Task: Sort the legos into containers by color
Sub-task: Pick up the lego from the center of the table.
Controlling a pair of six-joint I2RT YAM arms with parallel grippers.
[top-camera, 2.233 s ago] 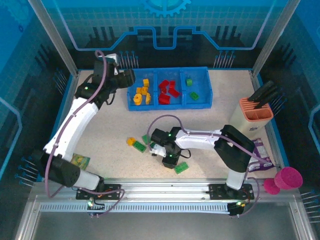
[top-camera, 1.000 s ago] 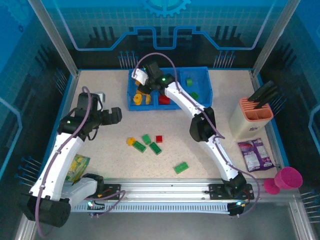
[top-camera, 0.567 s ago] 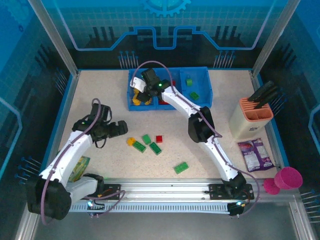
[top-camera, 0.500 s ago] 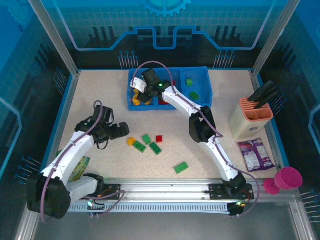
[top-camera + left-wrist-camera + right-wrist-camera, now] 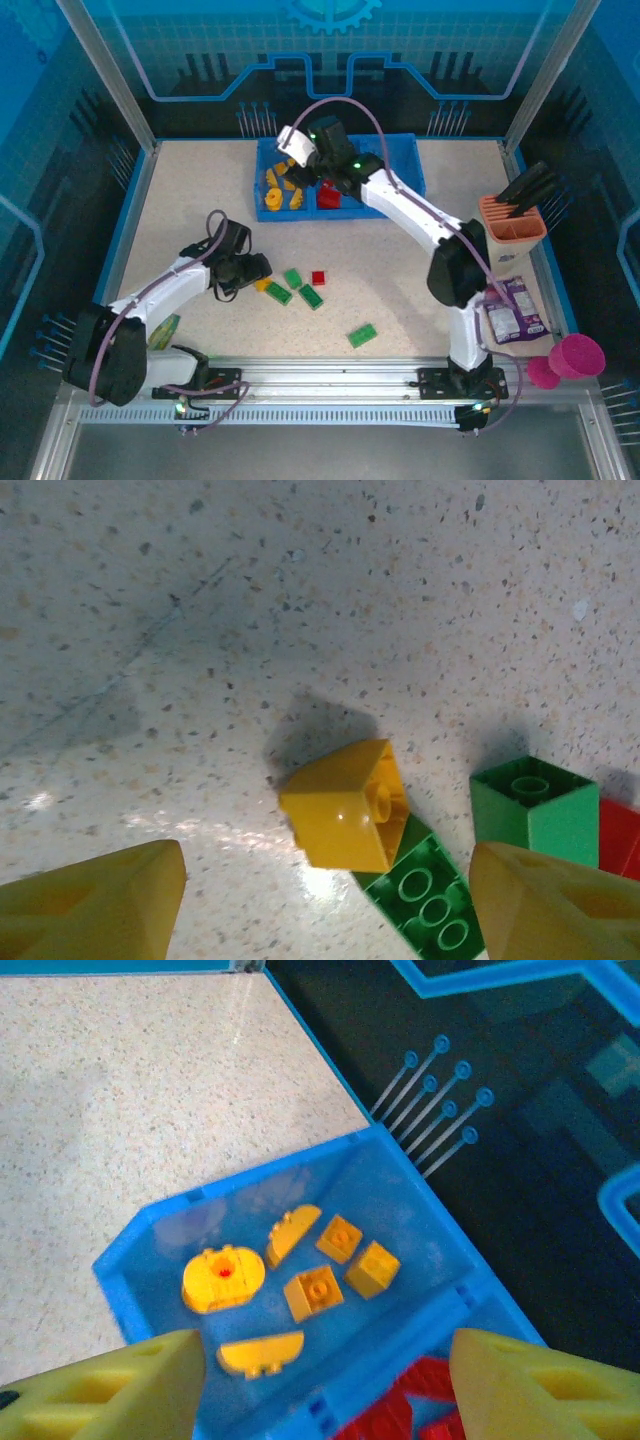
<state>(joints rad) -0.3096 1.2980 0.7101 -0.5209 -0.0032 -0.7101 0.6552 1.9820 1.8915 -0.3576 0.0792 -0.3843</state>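
The containers are three compartments of one blue tray, holding yellow, red and green legos. My right gripper hangs open and empty above the yellow compartment. Loose on the table lie a yellow lego, three green ones, a red one, and a further green one. My left gripper is open, low over the table, with the yellow lego just ahead of its fingertips.
A salmon holder with black tools stands at the right edge. A purple snack packet and a pink cup lie near the front right. Another packet sits under my left arm.
My left gripper has come down and toward the front to the yellow lego, its jaws narrowing. My right gripper has opened over the yellow compartment, and its arm has reached back to the tray.
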